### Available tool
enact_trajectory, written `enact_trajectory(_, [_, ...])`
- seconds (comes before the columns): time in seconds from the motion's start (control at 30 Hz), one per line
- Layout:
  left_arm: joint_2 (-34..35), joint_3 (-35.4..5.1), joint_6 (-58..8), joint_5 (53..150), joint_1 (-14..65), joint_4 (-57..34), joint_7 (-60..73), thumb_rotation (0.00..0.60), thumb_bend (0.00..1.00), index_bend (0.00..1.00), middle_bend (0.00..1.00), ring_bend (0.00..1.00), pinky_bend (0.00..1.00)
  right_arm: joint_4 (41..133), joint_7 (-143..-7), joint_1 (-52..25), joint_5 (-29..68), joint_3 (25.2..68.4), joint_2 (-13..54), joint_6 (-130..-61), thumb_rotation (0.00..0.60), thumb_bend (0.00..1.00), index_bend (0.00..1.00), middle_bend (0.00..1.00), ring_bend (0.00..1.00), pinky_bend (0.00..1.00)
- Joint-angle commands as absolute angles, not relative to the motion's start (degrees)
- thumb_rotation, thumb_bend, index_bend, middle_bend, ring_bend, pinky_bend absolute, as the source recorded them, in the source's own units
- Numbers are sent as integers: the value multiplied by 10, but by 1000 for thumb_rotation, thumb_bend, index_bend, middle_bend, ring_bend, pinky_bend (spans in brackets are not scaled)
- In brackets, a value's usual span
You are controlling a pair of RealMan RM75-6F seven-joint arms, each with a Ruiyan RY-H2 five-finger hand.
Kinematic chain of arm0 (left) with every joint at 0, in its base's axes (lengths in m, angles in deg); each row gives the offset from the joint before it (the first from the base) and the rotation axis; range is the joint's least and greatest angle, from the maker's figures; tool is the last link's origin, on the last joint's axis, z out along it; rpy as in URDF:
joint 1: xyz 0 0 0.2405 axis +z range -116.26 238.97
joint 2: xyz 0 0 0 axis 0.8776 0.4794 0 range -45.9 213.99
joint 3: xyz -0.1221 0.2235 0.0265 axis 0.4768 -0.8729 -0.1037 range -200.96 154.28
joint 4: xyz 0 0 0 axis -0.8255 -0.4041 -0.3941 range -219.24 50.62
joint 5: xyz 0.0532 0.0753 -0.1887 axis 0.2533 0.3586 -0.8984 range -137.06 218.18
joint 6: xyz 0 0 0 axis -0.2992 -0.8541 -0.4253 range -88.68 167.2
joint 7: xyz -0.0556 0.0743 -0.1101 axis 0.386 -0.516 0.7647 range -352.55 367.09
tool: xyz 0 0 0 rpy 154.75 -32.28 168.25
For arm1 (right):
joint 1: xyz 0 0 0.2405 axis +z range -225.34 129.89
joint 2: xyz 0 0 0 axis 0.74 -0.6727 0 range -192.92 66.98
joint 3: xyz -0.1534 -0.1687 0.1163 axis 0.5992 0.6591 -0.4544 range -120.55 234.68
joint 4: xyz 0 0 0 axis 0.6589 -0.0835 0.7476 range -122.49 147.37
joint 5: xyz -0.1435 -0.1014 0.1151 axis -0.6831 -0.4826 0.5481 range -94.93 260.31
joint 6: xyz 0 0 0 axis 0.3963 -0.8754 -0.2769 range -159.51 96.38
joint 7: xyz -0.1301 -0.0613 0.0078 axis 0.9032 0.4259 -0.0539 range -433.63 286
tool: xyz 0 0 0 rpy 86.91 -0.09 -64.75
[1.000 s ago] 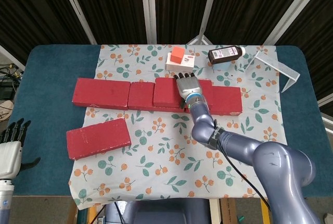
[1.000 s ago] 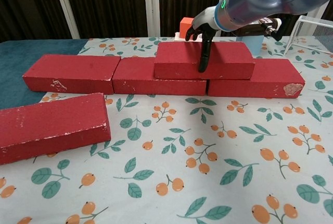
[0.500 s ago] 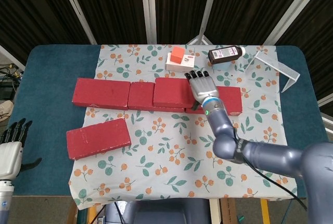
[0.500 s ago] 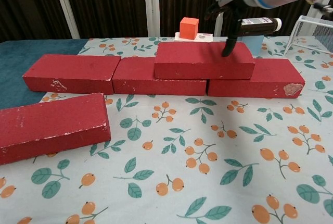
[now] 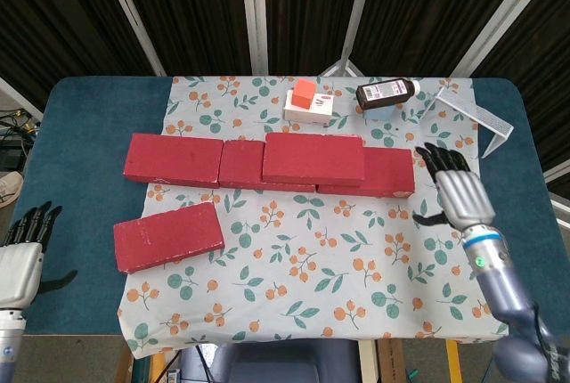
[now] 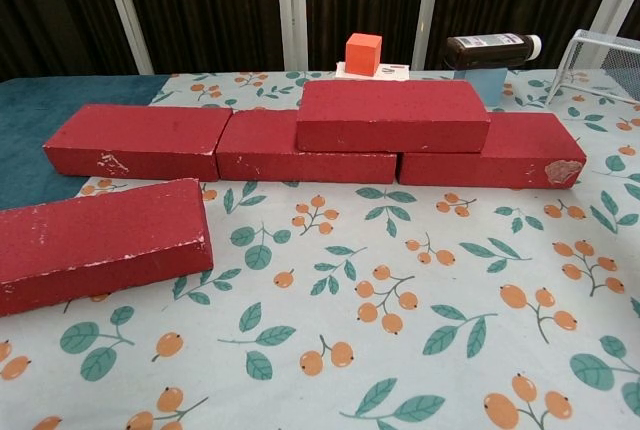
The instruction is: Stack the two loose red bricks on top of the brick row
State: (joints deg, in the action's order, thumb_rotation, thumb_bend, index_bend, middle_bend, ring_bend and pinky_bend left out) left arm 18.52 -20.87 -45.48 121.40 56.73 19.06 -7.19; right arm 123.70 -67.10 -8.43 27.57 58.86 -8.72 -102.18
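Both hands hold nothing: the right hand (image 5: 456, 189), fingers spread, hovers beside the brick row (image 5: 178, 159); the left hand (image 5: 22, 254) waits above the table's left edge, fingers extended. One stacked brick (image 5: 313, 158) tops the row; the loose brick (image 5: 167, 236) lies in front.

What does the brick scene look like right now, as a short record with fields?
row: three red bricks end to end on the floral cloth
stacked: one red brick lying on the row, spanning a joint
loose: one red brick flat on the cloth, in front of the row
left hand: open, holds nothing
right hand: open, clear of the bricks
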Motion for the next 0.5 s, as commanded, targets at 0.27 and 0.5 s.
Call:
enact_trajectory(0.27, [153,-205,-464,1237,564,180,-16,600,0,20,0,0,89,1191,-725,-269,85,655,-38,-1191,600,54,0,11,0,0])
enact_trajectory(0.5, [174,-198,-415,1184,547,231,-43,600,0,0,0,0,56,1151,-728,-336,43,664,20,-1231,600,55,0,10,0,0])
